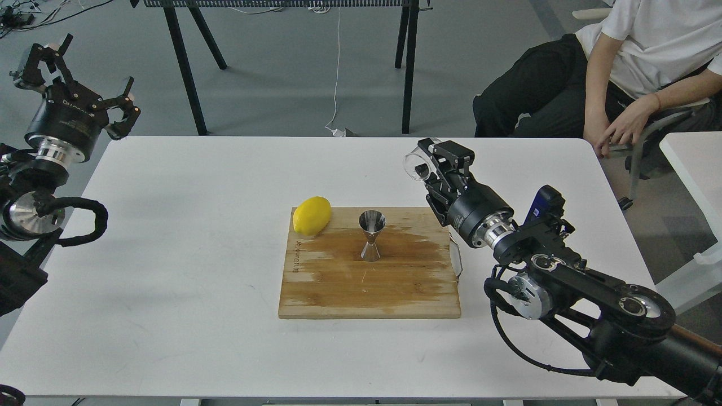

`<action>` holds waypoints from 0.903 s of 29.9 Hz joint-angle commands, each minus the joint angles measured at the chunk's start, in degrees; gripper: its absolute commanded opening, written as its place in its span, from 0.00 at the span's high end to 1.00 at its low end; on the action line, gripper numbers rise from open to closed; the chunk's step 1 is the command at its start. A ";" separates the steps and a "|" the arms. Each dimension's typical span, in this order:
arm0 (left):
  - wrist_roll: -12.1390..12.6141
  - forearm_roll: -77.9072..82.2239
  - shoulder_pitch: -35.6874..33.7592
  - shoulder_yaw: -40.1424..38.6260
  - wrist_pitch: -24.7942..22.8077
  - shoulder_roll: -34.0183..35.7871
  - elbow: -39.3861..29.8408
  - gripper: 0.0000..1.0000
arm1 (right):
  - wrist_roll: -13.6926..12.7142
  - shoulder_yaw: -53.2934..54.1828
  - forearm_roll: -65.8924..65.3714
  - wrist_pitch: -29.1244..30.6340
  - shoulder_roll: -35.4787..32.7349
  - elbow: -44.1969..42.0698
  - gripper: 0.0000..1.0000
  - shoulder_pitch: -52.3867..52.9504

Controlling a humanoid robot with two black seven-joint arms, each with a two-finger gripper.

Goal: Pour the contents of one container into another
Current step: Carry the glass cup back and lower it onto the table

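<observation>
A single head-mounted camera looks forward and down from above the near edge of the white table (pixel 169 225), at medium range, covering the full tabletop with the wooden cutting board (pixel 369 282) near frame centre. The left arm (pixel 51 169) enters at the left edge and the right arm (pixel 564 276) at the lower right. The upper frame takes in grey floor, black table legs (pixel 183 67) and a seated person (pixel 620 62) at top right.

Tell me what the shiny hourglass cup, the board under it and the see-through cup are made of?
The jigger looks like polished steel: it mirrors its surroundings. The cutting board looks like wood, with brown grain and a darker patch, perhaps damp. The clear cup in the right gripper seems glass, possibly clear plastic.
</observation>
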 commanded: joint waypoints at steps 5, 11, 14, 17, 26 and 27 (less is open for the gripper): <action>0.01 -0.02 0.00 0.00 -0.07 0.26 0.02 0.00 | -3.31 17.86 22.27 4.81 -0.18 -1.58 0.67 -11.66; 0.01 0.06 0.00 0.35 0.11 -0.53 -0.06 0.00 | -5.50 27.27 42.75 10.61 0.35 -10.19 0.67 -18.34; 0.01 0.06 0.00 0.53 0.11 -0.44 0.02 0.00 | -7.17 30.26 51.63 13.60 0.44 -13.71 0.67 -20.28; 0.27 0.07 -0.08 0.70 0.11 -0.27 0.02 0.00 | -7.00 30.71 54.91 14.13 1.84 -16.79 0.67 -20.28; 0.10 0.15 0.00 0.88 0.11 -0.62 0.02 0.00 | -7.27 35.46 55.09 14.49 10.36 -26.28 0.62 -19.76; 0.10 0.15 0.00 0.88 0.11 -0.62 0.02 0.00 | -7.27 35.46 55.17 14.57 10.72 -26.90 0.62 -19.67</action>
